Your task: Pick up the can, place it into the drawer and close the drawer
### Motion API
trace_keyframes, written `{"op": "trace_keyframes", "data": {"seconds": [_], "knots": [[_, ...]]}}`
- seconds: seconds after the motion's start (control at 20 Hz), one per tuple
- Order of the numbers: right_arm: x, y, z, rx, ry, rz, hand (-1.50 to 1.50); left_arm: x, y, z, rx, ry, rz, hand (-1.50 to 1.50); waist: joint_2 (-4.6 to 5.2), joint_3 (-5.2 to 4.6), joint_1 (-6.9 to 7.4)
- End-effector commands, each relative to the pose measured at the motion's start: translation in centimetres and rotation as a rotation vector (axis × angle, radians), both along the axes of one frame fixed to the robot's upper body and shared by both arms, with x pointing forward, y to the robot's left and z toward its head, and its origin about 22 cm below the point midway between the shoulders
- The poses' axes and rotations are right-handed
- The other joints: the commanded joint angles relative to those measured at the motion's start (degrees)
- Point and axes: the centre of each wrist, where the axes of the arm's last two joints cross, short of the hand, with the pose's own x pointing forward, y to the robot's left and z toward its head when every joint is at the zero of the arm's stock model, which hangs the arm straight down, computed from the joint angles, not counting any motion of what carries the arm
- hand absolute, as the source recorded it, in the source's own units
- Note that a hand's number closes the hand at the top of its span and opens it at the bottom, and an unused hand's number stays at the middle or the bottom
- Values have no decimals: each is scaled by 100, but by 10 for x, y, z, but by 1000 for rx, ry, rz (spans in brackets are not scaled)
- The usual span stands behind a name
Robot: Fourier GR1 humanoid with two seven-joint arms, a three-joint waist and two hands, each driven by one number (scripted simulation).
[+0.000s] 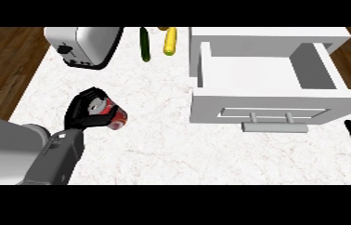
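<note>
Left hand [87, 111] curled round the red can [115, 118], low on the left of the white marble counter [171, 140] — can partly hidden by the fingers, well apart from the drawer. White drawer [264, 77] pulled open at right, its handle [276, 125] facing the view's lower edge. Toaster [82, 45] at the far left corner; beside it a cucumber [145, 44] and a yellow corn cob [169, 41]. Right hand [348, 126] only a dark sliver at the right edge — fingers impossible to tell.
</note>
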Motion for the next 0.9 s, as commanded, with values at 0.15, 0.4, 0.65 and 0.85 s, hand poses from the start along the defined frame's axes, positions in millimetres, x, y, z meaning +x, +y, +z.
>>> {"op": "trace_keyframes", "data": {"seconds": [0.15,0.4,0.65,0.85], "knots": [[-10,-6,7,-14,-3,-6,-150,9,-39,38,-25,-70,92,150,-25,4,36],[3,2,9,3,-18,-29,-150,7,-67,88,3,-106,13,150,-10,-1,45],[2,-3,7,4,-23,-25,-150,16,-109,139,36,-155,-8,150,21,-5,-50],[-12,13,7,-11,-26,-12,-150,19,-130,173,41,-168,-25,150,28,-8,-98]]}}
